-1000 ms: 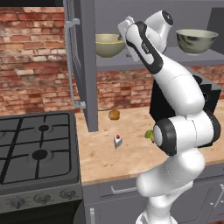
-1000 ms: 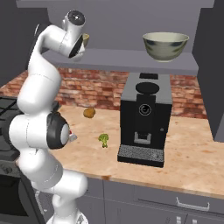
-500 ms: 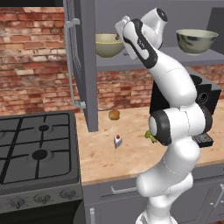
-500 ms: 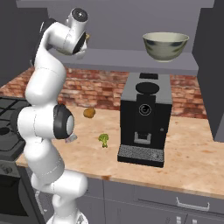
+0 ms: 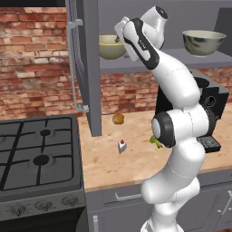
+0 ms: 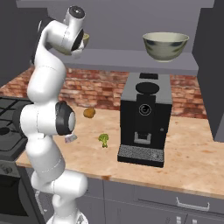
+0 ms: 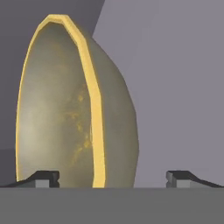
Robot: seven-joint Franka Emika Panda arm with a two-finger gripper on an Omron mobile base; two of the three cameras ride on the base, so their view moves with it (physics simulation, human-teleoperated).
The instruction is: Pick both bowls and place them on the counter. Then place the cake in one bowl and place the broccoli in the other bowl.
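The yellow-tan bowl (image 5: pixel 108 49) stands on the cabinet shelf (image 5: pixel 149 64), and my gripper (image 5: pixel 119 38) is right at its near rim. In the hand view the bowl (image 7: pixel 65 109) looms close, its yellow rim running between my wide-apart fingertips; the gripper (image 7: pixel 113 177) is open and not closed on it. The grey-green bowl (image 5: pixel 203 43) sits further right on the same shelf, also seen in the right base view (image 6: pixel 165 46). On the counter (image 5: pixel 104 158) lie the cake (image 5: pixel 122 145) and the broccoli (image 6: pixel 103 139).
An open grey cabinet door (image 5: pixel 86 68) hangs just left of the yellow-tan bowl. A round brown-yellow lump (image 5: pixel 118 118) lies near the brick wall. A black coffee machine (image 6: pixel 144 118) stands under the grey-green bowl. The black gas stove (image 5: pixel 36 149) fills the left side.
The hand has moved a little left along the shelf, closer to the yellow-tan bowl. The jaws stay wide. The things on the counter have not moved.
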